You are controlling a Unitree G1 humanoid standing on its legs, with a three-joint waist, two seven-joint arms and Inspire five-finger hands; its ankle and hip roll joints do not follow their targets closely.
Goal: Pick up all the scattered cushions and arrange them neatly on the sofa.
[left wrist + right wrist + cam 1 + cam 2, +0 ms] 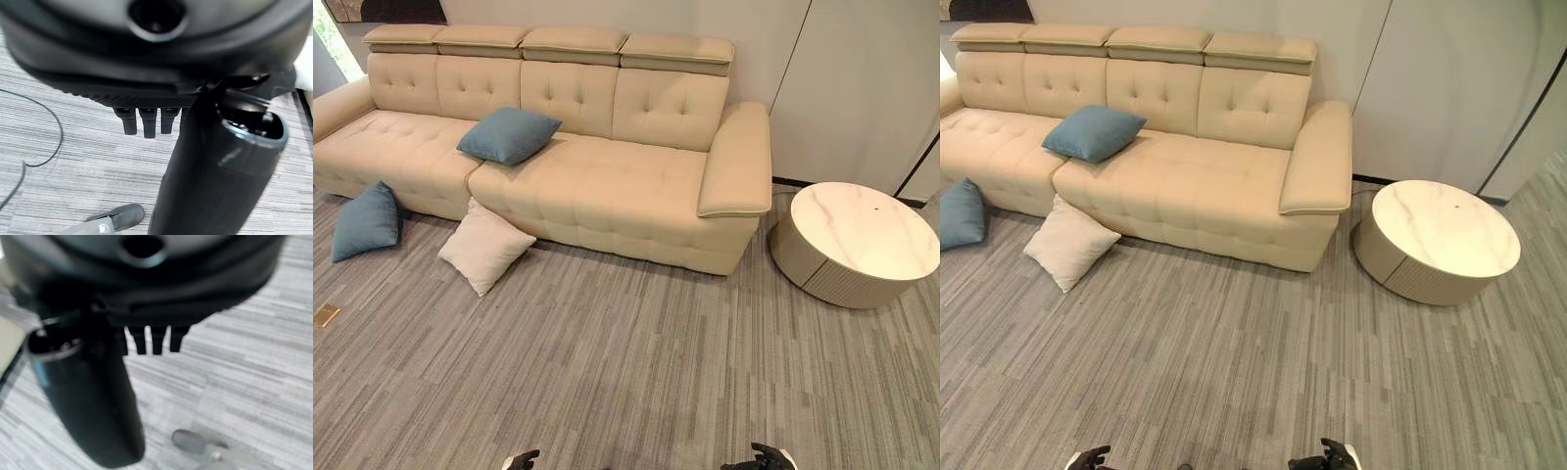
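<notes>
You've got a round white table (858, 240) w/ a marbled top on the striped grey carpet (636, 362), near a white wall (862, 88). Small brass floor plate (326, 314) sits at the carpet's left edge.

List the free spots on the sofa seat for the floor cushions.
Bare seat runs from the blue cushion to the right armrest, and between it and the left armrest. The crowded part is the floor at the sofa front, with the second blue cushion and white cushion.
</notes>
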